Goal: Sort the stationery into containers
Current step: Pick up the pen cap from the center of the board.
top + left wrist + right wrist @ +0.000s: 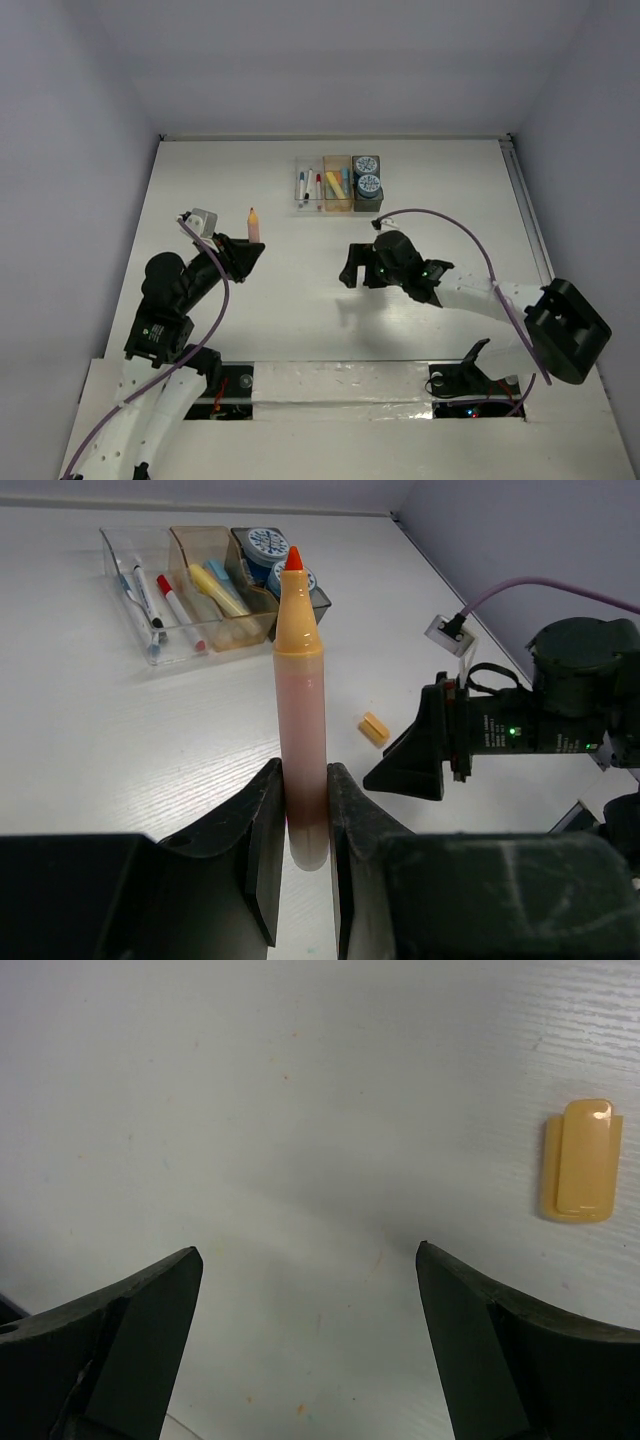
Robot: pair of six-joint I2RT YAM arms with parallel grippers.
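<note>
Left gripper (305, 830), clamped on the tail of an orange marker (302, 710) held over the table (100, 740), red tip bare, well short of the orange-tinted bin (188, 545). Probably light, stiff, slick-barrelled; you would steady it better mid-barrel. Right gripper (305, 1252) gapes empty near the loose cap (580, 1160).

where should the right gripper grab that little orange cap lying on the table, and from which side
Pinch the orange cap across its two long sides, coming straight down. It lies flat and low on the table, clip face up, and its narrow width would fit the open right gripper, which probably only needs shifting sideways over it.
</note>
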